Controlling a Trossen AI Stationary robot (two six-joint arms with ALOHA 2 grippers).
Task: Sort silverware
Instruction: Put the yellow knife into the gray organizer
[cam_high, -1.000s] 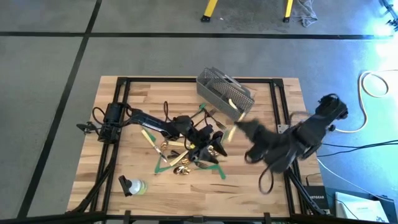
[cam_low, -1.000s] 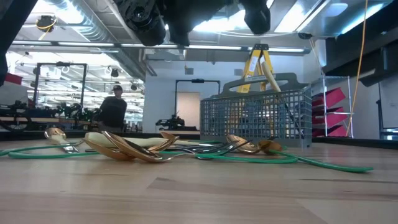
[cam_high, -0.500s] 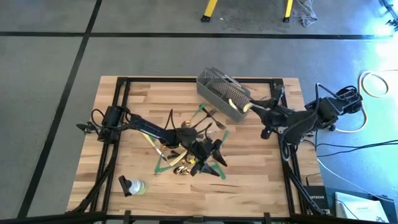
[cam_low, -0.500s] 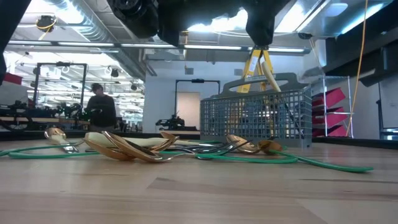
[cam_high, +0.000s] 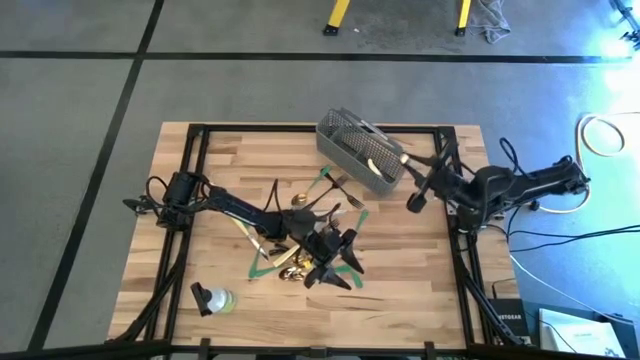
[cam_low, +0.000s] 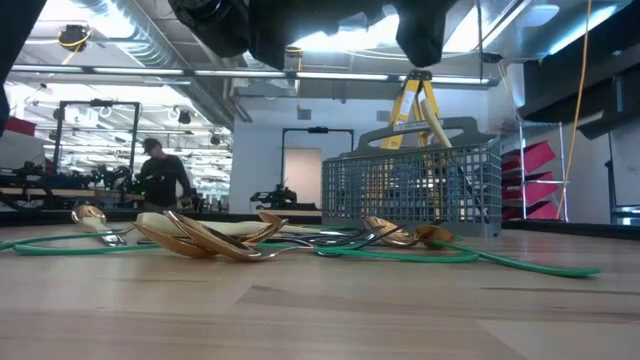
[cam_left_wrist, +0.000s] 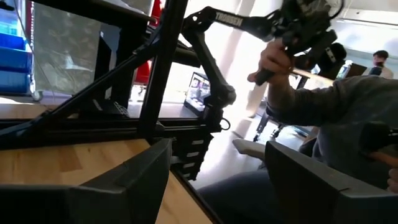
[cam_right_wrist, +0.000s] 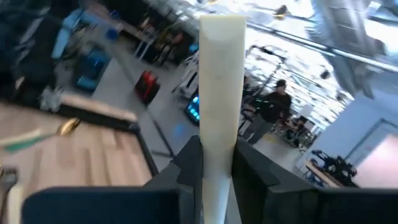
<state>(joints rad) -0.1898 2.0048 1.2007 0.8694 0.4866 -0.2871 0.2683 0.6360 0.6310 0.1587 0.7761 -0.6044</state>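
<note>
Wood table (cam_high: 200, 170): silverware (cam_high: 290, 262) piled mid-table, some with green handles. Left gripper (cam_high: 335, 262) above the pile, fingers spread, nothing held. Right gripper (cam_high: 415, 180) by the mesh basket (cam_high: 360, 150), pinching a cream-handled knife (cam_right_wrist: 221, 93).

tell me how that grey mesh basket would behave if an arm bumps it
The mesh basket looks light, being mostly open grid, so it would probably slide on the smooth wooden table. It is long and fairly low, so a high bump might not tip it.
</note>
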